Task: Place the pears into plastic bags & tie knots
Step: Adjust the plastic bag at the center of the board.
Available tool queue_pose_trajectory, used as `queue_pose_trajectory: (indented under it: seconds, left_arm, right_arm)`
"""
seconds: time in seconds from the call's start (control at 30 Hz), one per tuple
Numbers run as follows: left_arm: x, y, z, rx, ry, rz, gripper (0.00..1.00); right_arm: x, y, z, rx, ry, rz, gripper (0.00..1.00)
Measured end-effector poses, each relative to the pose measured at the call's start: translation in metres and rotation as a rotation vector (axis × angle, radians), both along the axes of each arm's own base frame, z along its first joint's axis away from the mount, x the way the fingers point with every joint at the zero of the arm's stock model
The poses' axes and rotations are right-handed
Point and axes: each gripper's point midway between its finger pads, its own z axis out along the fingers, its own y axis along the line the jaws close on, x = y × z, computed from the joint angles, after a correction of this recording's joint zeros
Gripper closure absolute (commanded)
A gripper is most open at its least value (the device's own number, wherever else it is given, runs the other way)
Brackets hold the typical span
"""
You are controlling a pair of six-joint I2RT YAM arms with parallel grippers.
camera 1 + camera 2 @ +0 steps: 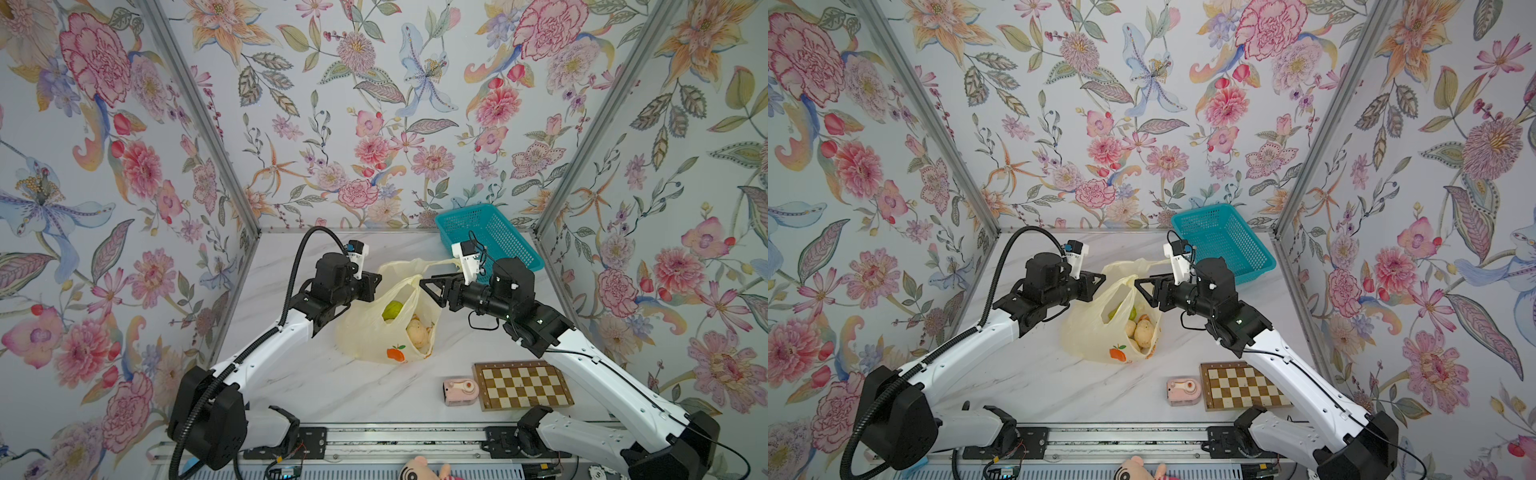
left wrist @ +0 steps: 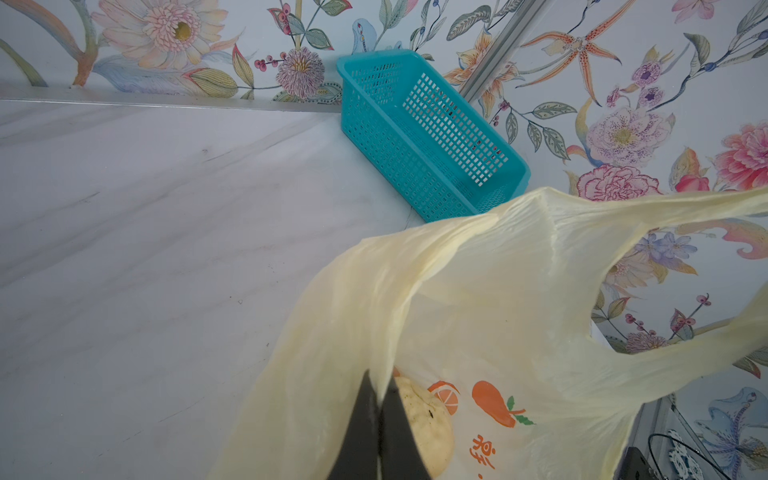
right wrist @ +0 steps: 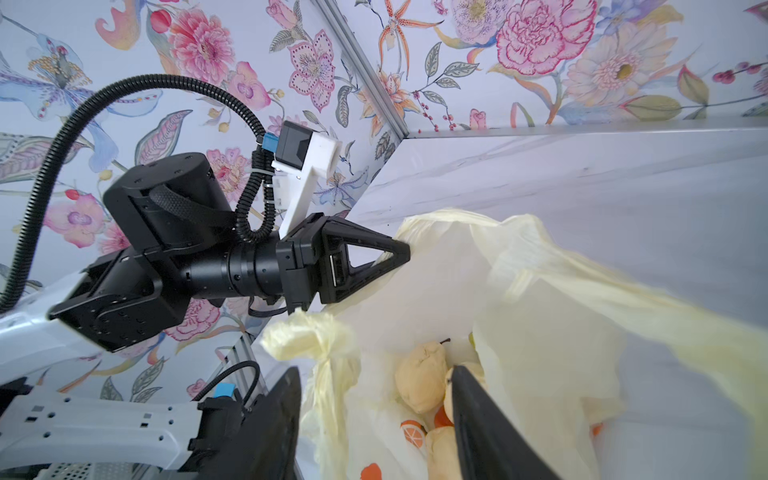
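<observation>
Pink plush toy (image 1: 424,468) at near edge; beyond it, pale-yellow plastic bag (image 1: 365,332) mid-way across marble table (image 1: 324,386), between two grippers.
Left gripper (image 1: 379,277) pinched together on bag's rim. Bag mouth open, pears (image 1: 417,332) inside, one green among cream ones. Right gripper (image 1: 430,293) with fingers apart, bag film between them. Farther right: teal basket (image 1: 494,232) at back corner, pink toy camera (image 1: 459,390) and chessboard (image 1: 521,384) nearer front.
</observation>
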Motion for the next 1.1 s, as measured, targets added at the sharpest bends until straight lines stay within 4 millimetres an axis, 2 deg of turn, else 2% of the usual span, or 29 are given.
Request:
queue_pose_trajectory:
  seconds: [0.27,0.43,0.53,0.67,0.77,0.83,0.93,1.0,1.1]
  left_arm:
    - [0.0,0.001,0.001,0.002,-0.006,0.001,1.0]
    - [0.0,0.001,0.001,0.002,-0.006,0.001,1.0]
    - [0.0,0.001,0.001,0.002,-0.006,0.001,1.0]
    - [0.002,-0.001,0.004,0.006,-0.018,-0.005,1.0]
    - [0.011,-0.007,0.01,0.001,-0.039,-0.018,0.99]
    - [0.018,-0.013,0.014,0.0,-0.053,-0.035,0.94]
    - [0.03,-0.02,0.026,0.009,-0.094,-0.049,0.77]
    - [0.033,-0.02,0.042,0.014,-0.148,-0.05,0.65]
    - [0.03,-0.012,0.075,0.015,-0.251,-0.031,0.56]
  right_arm:
    - [-0.005,0.011,0.011,0.062,0.013,0.104,0.63]
    - [-0.007,0.015,0.011,0.071,0.029,0.138,0.82]
    - [-0.008,0.017,0.011,0.076,0.041,0.15,0.98]
    - [-0.01,0.019,0.018,0.102,0.045,0.164,1.0]
    - [-0.015,0.023,0.032,0.139,0.04,0.182,1.0]
    - [-0.02,0.028,0.047,0.173,0.026,0.206,1.0]
    - [-0.025,0.037,0.071,0.226,0.0,0.245,1.0]
    - [-0.025,0.043,0.087,0.254,-0.019,0.265,1.0]
    - [-0.027,0.053,0.1,0.281,-0.034,0.292,1.0]
